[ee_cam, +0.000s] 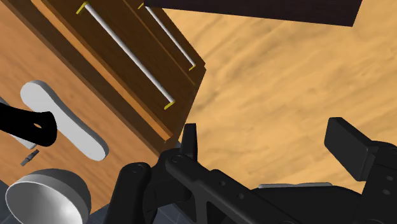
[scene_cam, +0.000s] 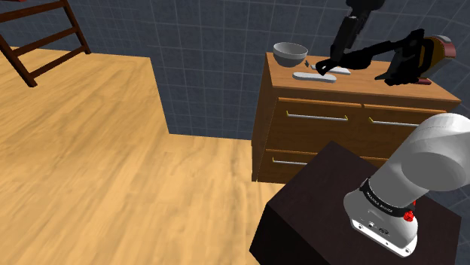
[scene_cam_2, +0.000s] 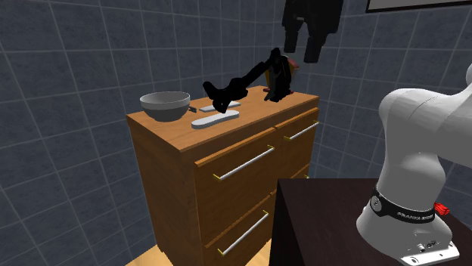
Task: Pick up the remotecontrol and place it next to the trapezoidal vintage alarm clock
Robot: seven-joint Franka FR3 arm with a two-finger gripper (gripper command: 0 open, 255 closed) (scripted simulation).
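Light flat and even, rather dim overall. Wooden floor point(scene_cam: 90, 150) is the brightest patch, warm in tone; tiled wall point(scene_cam: 211, 45) dull blue-grey. Arm point(scene_cam: 433, 154) paler on top, greyer underneath, so the source is probably overhead. Bowl point(scene_cam_2: 165, 102) softly shaded inside, rim lit. Counter point(scene_cam_2: 174, 130) front darker than its top. Black fingers point(ee_cam: 347, 149) and dark stand point(scene_cam_2: 318, 219) read as near-flat silhouettes.
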